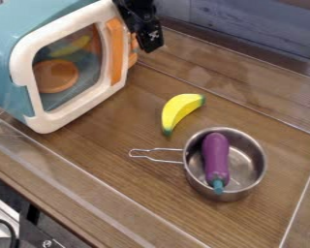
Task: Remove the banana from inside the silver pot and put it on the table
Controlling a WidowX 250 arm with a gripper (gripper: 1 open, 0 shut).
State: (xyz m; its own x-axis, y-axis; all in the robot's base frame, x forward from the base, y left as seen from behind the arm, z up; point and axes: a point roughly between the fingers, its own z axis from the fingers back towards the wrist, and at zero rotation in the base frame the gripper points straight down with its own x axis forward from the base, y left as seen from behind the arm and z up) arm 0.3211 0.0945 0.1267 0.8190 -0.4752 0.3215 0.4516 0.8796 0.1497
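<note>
One toy banana [182, 112] is lying on the table [112, 150] beside the silver pot [246, 187], seemingly completing the task; the gripper [150, 43] is hovering, its opening and grip unclear.

table [119, 165]: brown wood-grain | microwave [28, 68]: teal/white, 10 o'clock | banana [181, 111]: near center, 1 o'clock | pot [255, 181]: silver, 4 o'clock, wire handle [155, 155] toward 9

The banana [180, 111], yellow, curved and green-tipped, lies on the table [108, 145], well apart from the gripper [147, 44], below it in view. Farther from the gripper, the pot [252, 160], round, shiny and wire-handled, stands upright. The table is brown wood-grain, extending below the gripper in view.
</note>
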